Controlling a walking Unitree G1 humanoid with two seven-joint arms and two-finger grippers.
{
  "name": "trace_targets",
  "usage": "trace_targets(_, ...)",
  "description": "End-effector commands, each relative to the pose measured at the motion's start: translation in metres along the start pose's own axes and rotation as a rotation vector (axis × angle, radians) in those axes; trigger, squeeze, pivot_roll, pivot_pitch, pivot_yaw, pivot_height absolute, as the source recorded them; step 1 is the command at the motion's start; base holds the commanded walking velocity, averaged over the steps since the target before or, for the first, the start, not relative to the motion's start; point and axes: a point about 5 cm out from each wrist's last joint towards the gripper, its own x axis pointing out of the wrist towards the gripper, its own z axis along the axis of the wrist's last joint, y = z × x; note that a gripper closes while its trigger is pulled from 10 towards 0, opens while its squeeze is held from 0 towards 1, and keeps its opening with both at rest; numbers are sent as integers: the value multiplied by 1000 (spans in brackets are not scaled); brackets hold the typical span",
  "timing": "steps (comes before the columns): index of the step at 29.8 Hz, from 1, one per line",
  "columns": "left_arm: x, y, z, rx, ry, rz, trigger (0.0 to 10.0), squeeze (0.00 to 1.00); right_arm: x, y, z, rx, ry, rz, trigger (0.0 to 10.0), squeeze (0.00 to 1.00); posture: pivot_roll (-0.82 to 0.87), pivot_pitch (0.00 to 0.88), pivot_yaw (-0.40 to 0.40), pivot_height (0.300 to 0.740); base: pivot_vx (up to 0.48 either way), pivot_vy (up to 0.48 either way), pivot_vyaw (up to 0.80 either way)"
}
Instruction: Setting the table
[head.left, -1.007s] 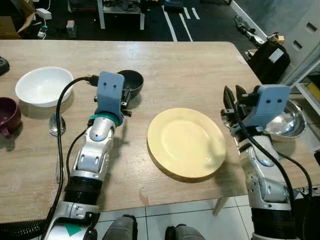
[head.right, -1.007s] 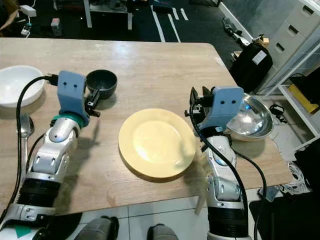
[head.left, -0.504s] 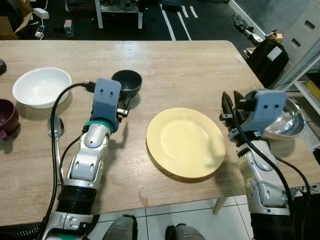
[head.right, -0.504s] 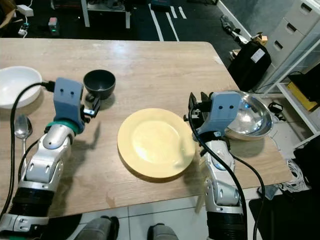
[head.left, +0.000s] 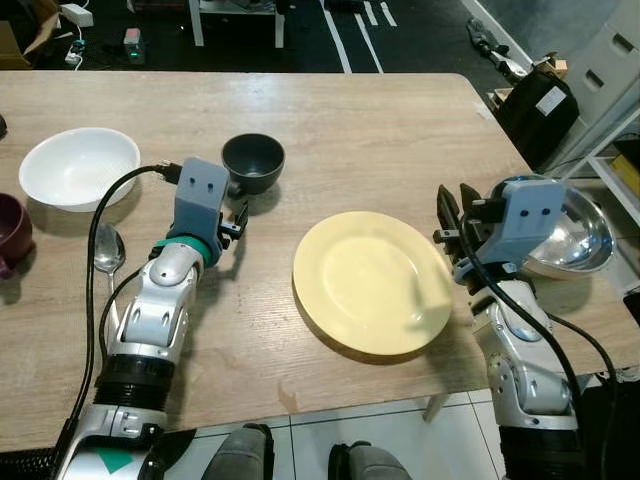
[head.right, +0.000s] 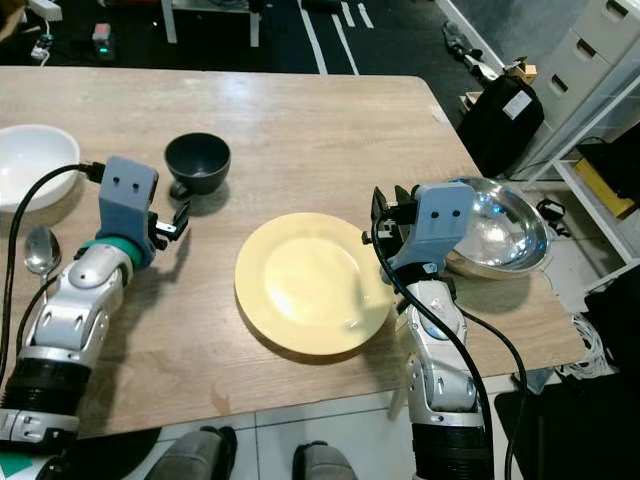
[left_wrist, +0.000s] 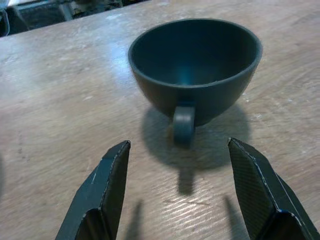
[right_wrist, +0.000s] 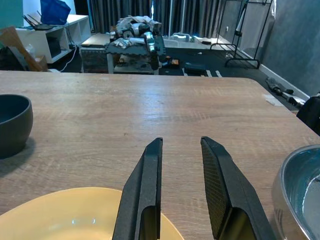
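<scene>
left fingers (left_wrist: 112, 185) spread wide before dark cup (left_wrist: 196, 70); right fingers (right_wrist: 220, 185) nearly closed, empty

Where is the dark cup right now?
The dark cup stands upright on the wooden table, on the robot's left side, just beyond the open left gripper, with its handle towards it. The white bowl sits further left.

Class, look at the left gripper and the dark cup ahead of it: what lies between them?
Nothing but bare wooden table. In the left wrist view, the open left gripper faces the dark cup, with the cup's shadow between.
</scene>
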Motion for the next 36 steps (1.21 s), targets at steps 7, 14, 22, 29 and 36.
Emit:
trace_targets(7,14,-7,3,33,-18,-71,10000,0,-3,-3,1,-4,5,-11,10000,0,64,70,-20,740,0,0,0)
trace_targets(14,14,-7,3,33,-18,-71,10000,0,-3,-3,1,-4,5,-11,10000,0,64,70,-20,740,0,0,0)
trace_targets(22,21,-7,-2,41,-6,-43,3804,0,-3,-7,3,-12,0,-26,10000,0,53,54,-18,740,0,0,0)
trace_targets(29,23,-4,-5,42,-3,-36,941,0,-1,-7,5,-13,-5,-24,10000,0,51,52,-20,740,0,0,0)
trace_targets(36,26,-3,-7,48,-7,-33,0,0,-1,-8,5,-16,-6,-28,10000,0,49,48,-18,740,0,0,0)
